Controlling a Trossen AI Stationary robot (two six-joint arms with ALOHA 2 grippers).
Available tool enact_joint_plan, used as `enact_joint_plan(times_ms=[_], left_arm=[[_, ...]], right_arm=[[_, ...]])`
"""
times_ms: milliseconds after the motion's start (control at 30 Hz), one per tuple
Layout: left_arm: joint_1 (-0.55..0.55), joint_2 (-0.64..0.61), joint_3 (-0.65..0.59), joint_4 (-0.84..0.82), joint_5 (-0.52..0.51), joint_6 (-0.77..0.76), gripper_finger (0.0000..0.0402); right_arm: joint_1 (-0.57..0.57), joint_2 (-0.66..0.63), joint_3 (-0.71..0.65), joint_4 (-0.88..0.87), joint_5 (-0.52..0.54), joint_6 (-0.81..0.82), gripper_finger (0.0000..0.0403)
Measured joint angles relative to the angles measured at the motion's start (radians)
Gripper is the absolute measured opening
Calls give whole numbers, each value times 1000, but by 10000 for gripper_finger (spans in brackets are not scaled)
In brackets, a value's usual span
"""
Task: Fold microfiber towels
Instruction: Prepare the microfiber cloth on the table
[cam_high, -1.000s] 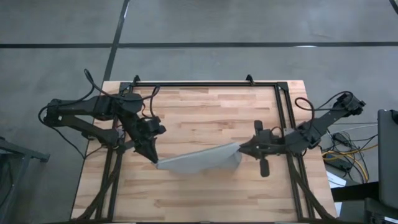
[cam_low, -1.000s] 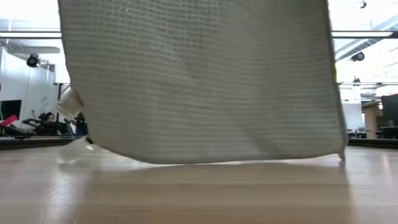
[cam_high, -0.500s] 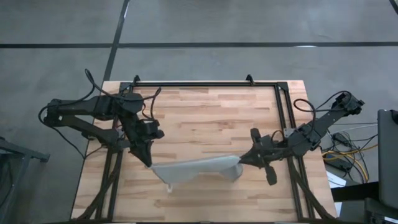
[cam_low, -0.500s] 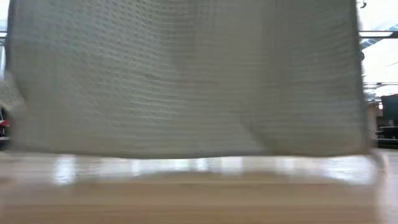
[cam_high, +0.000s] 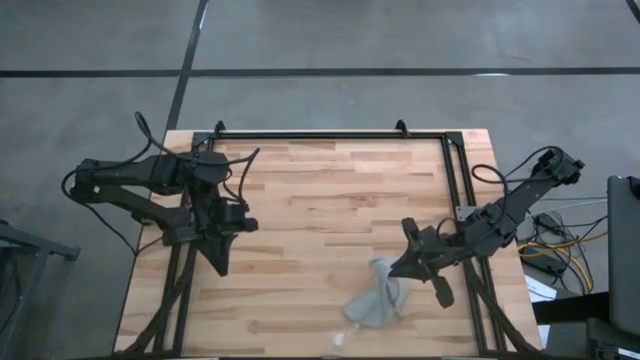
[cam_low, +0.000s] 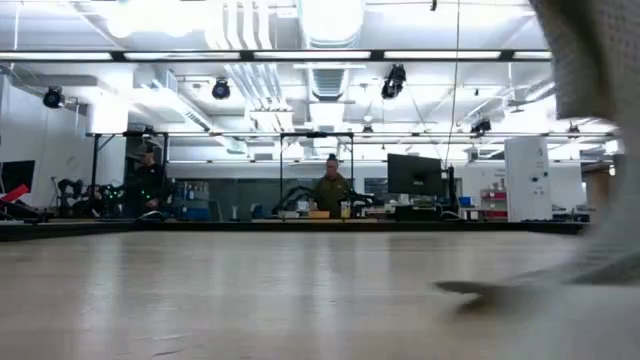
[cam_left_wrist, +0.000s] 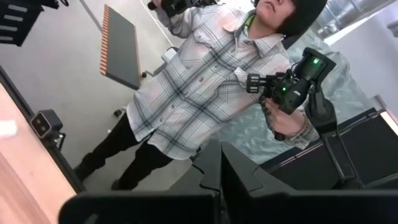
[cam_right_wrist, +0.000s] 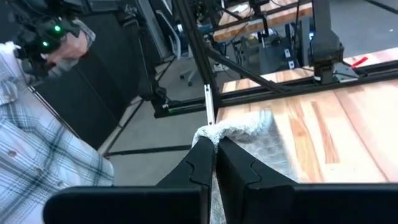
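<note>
The grey-green microfiber towel (cam_high: 370, 305) hangs bunched below my right gripper (cam_high: 392, 268), over the table's near right part. It shows blurred at the right edge of the low view (cam_low: 595, 130); whether its lower end touches the tabletop I cannot tell. My right gripper (cam_right_wrist: 215, 148) is shut on the towel. At the table's left side my left gripper (cam_high: 221, 266) is shut with nothing between its fingers (cam_left_wrist: 221, 167), well apart from the towel. My right gripper pinches a bunched bit of the towel's upper edge (cam_right_wrist: 210, 132) between its two fingers. The fingers come nearly level from the table's right side. The towel droops slack below and beyond them, gathered into a narrow bundle (cam_high: 365, 312).
A black rail frame (cam_high: 330, 135) runs along the table's far edge and down both sides. A person in a plaid shirt (cam_left_wrist: 199, 87) stands at the table's near side holding a controller. Bare wooden tabletop (cam_high: 320, 210) lies between the two arms.
The towel, stretched between both grippers a second ago, has come off my left gripper; its left side has dropped and swung right, so it now hangs bunched from my right gripper alone. My right gripper has gone a little toward the near edge. My left gripper has turned on the spot.
</note>
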Motion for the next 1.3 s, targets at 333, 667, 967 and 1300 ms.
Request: enact_joint_plan(times_ms=[333,667,967,1300], left_arm=[[1,1,0,0,-126,41,3],[1,22,-47,-79,-639,55,40],[1,129,-144,-68,-643,52,106],[1,273,-167,-54,-665,111,183]], right_arm=[[0,15,0,2,0,26,8],[-1,14,3,3,8,22,8],[-26,52,3,112,-2,-57,8],[-30,94,29,151,-29,-86,8]])
